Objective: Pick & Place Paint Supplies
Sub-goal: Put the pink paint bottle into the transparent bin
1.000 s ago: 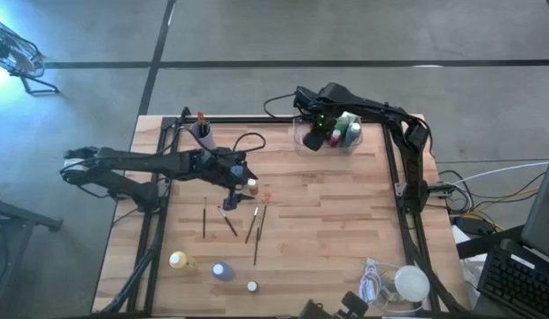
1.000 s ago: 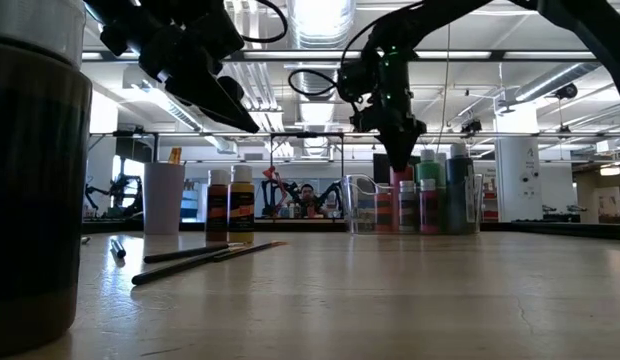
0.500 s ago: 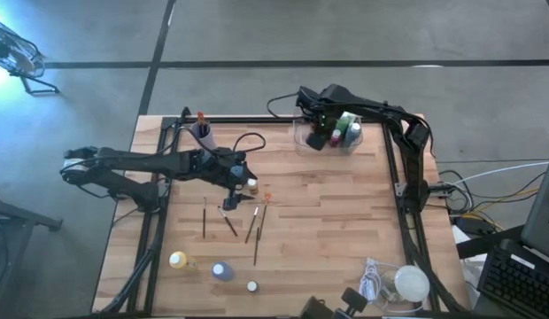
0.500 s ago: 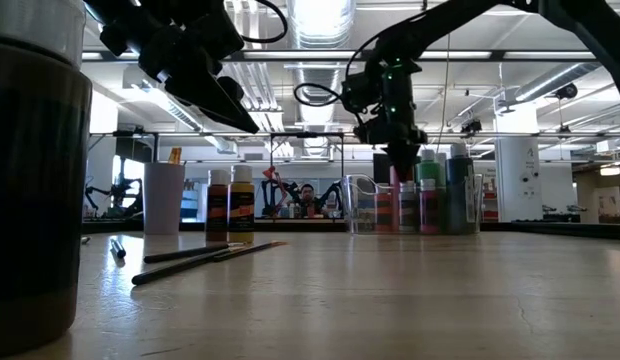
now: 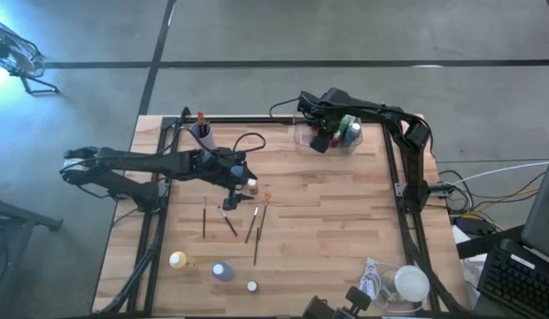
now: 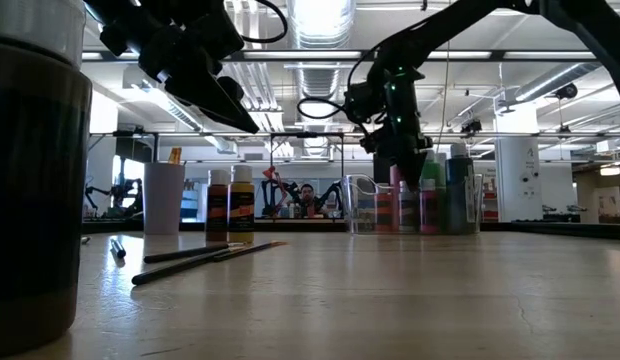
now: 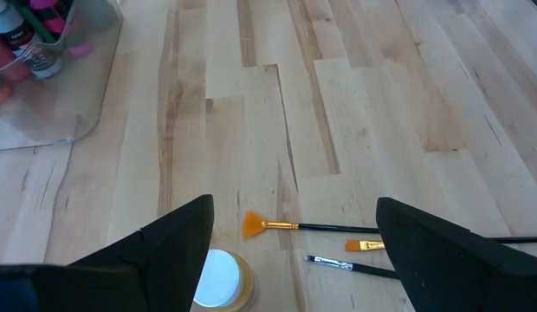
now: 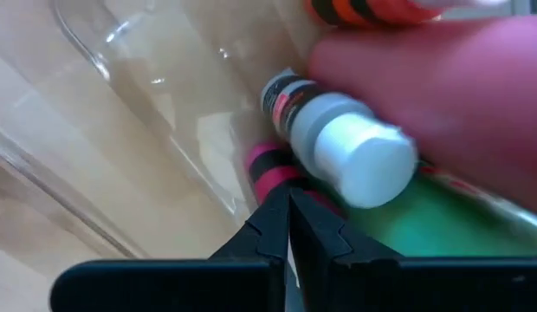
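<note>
Lowered into the clear tray point(image 5: 303, 140), right claw point(image 8: 287, 201) — pinched together, empty.

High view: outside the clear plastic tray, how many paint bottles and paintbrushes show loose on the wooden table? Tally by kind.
Small pale-capped paint bottles: 4 (yellow, bluish, white, brown)
Thin dark paintbrushes: 5 ()
Total: 9
</note>
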